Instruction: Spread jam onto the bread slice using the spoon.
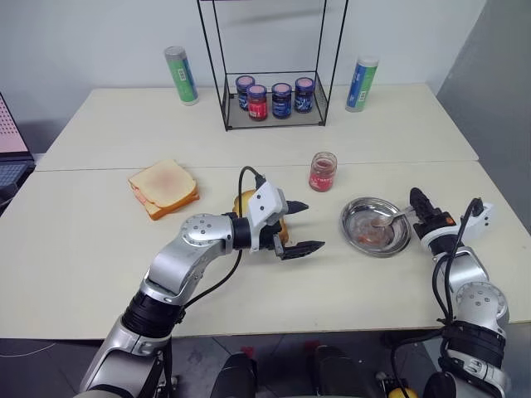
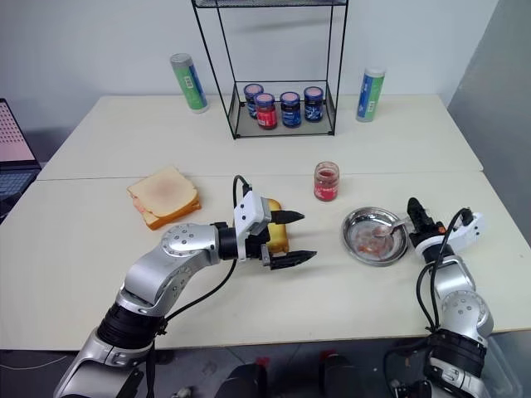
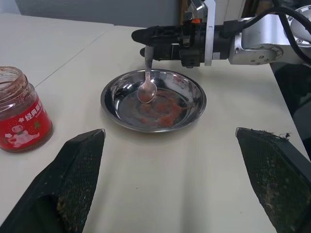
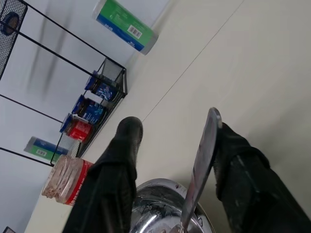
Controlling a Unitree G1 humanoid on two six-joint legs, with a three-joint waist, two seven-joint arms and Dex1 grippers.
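Right gripper (image 1: 417,201) sits at the rim of the round steel dish (image 1: 355,235), fingers parted. The small shiny silver spoon (image 3: 147,86) leans against one finger (image 4: 238,160), bowl down in the dish among red smears; the other finger is clear of the handle, so it looks released, not gripped. Judged: spoon parked in the dish to keep jam off the table.

Left gripper (image 1: 296,226) spread wide, nothing between the fingers. The thick golden-yellow toast slice (image 2: 277,234) lies just behind it, partly hidden by the wrist, probably there to steady it.

The small clear glass jar of red jam (image 1: 323,172), lid off, stands beyond the left gripper, near the dish, within reach for scooping. Spreading looks done or paused.
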